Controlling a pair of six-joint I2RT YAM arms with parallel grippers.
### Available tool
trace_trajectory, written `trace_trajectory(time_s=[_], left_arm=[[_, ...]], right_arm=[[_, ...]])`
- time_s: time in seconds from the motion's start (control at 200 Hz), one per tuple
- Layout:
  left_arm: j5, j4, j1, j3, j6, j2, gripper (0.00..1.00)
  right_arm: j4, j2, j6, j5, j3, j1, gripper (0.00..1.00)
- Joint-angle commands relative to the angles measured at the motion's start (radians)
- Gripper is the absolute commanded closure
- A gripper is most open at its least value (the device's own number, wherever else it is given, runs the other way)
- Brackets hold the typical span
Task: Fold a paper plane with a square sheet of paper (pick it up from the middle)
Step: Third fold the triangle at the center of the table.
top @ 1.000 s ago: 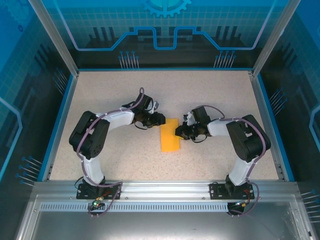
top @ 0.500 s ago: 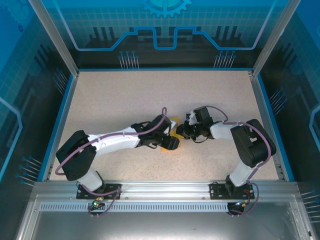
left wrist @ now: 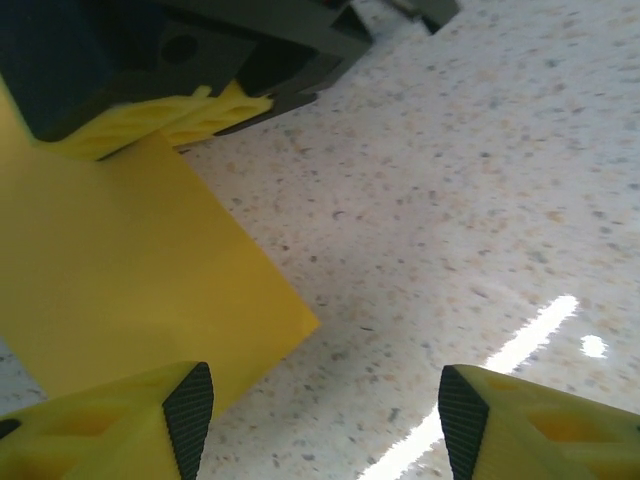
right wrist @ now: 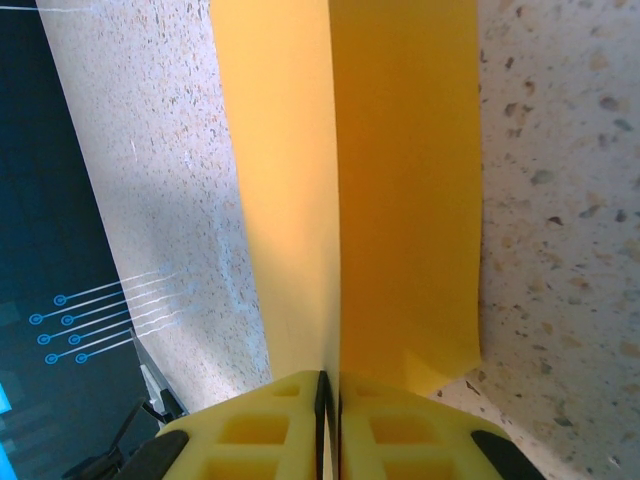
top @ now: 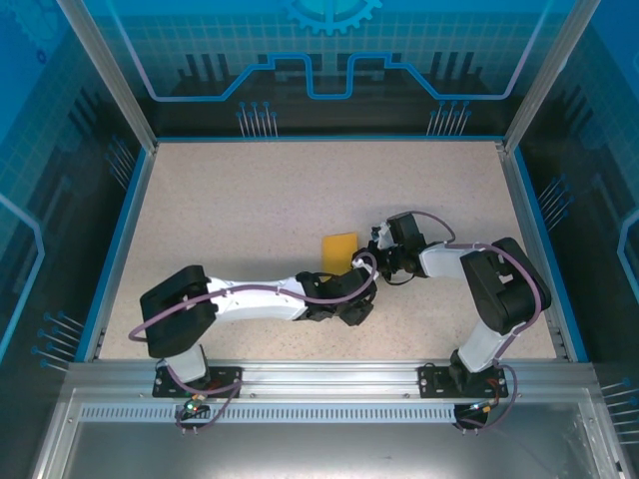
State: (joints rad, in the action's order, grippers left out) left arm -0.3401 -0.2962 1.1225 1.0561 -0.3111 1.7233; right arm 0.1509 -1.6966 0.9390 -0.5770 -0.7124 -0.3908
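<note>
The square sheet of paper [top: 337, 249] is orange-yellow and folded into a narrow rectangle, lying mid-table. My right gripper [right wrist: 328, 392] is shut on its right edge, with one layer [right wrist: 285, 180] lifted along the crease and the other [right wrist: 405, 180] flat on the table. From above, the right gripper [top: 372, 261] sits at the paper's right side. My left gripper [top: 355, 305] crosses the paper's near end. In the left wrist view the left gripper [left wrist: 322, 415] stands open over bare table, the paper's corner [left wrist: 120, 270] by its left fingertip [left wrist: 187, 412]. The right gripper's fingers [left wrist: 170, 118] pinch the paper at the top left.
The speckled table [top: 250, 200] has a blue rim [top: 118, 249] and dark walls at the back and sides. The left arm [top: 240, 302] stretches low across the near half of the table, and the right arm [top: 494, 284] bends at the right side.
The left arm swung from the paper's left side down across its near end, and its jaws opened wider. The right gripper kept its hold on the paper's right edge.
</note>
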Motion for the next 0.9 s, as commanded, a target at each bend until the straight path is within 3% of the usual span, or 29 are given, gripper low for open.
trace_trajectory(time_s=[0.0, 0.37, 0.645, 0.895], left_arm=[[-0.117, -0.036, 0.004, 0.04, 0.004, 0.033, 0.36], [-0.152, 0.01, 0.007, 0.034, 0.001, 0.038, 0.51], [-0.172, 0.011, 0.006, 0.014, 0.002, 0.014, 0.83], [-0.145, 0.023, -0.016, -0.013, -0.004, -0.009, 1.0]], right_arm=[[0.004, -0.013, 0.0, -0.017, -0.015, 0.013, 0.87], [-0.024, -0.018, -0.019, -0.01, -0.023, 0.017, 0.87], [-0.044, -0.006, -0.035, -0.008, -0.019, 0.021, 0.86], [-0.06, 0.011, -0.046, -0.006, -0.015, 0.024, 0.84]])
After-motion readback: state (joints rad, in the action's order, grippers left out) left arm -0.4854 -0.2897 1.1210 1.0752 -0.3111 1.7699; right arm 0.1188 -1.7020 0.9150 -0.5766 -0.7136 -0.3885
